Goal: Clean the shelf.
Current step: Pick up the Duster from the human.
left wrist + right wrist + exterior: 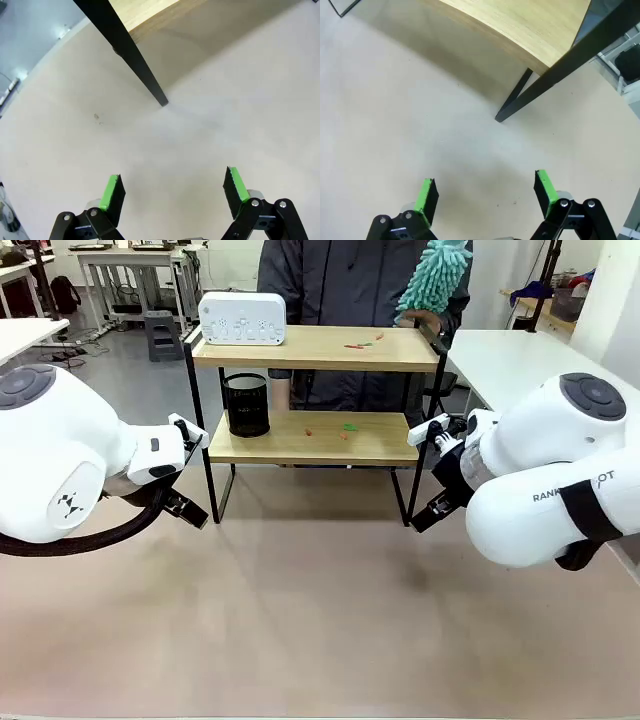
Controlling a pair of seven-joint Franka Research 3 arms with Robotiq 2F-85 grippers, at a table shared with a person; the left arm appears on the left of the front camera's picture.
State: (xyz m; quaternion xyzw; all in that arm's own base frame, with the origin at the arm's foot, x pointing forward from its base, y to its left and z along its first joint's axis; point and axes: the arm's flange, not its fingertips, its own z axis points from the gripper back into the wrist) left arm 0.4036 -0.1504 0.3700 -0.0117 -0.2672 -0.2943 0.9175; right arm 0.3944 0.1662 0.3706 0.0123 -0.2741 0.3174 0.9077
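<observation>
Bits (350,427) on the shelf (290,360) look unidentifiably small.

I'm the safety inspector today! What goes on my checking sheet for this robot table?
Surface: beige table, one small speck.
Job's things: shelf upright; teal duster in the person's hand.
Clutter: white box on top board, black mesh cup on lower board, coloured scraps on both.
Grippers: left gripper open near the shelf's left front leg; right gripper open near its right front leg.
Cables: black cable under the left arm.
Surroundings: white tables behind.
</observation>
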